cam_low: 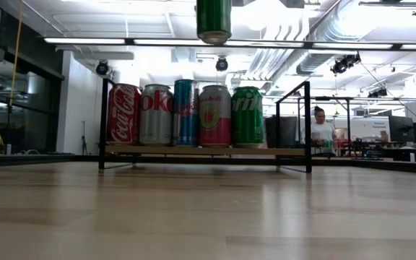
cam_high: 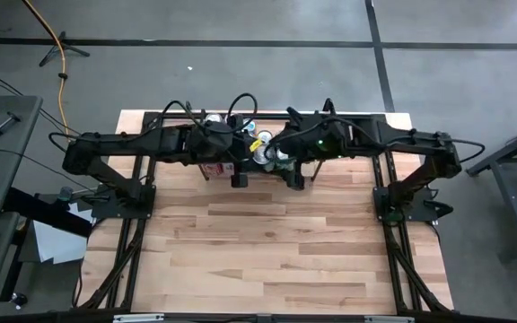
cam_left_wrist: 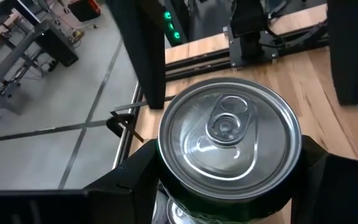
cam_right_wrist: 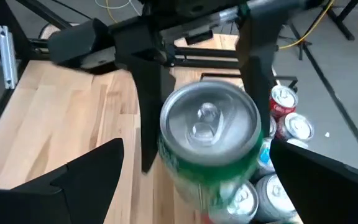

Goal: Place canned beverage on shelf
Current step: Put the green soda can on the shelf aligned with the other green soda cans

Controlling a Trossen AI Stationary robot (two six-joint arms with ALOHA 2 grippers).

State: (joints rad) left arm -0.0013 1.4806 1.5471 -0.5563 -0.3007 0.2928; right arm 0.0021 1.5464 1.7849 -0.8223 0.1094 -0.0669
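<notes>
Your left gripper (cam_left_wrist: 229,186) clamps the green aluminium can (cam_left_wrist: 229,140), frame centre, high above the black-rod shelf (cam_low: 204,152). Right gripper (cam_right_wrist: 191,180) jaws stand wide, flanking the can without contact.

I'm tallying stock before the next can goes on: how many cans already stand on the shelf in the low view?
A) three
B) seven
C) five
C: the low view shows five cans in a row on the shelf, from the red cola can to the green can.
</notes>
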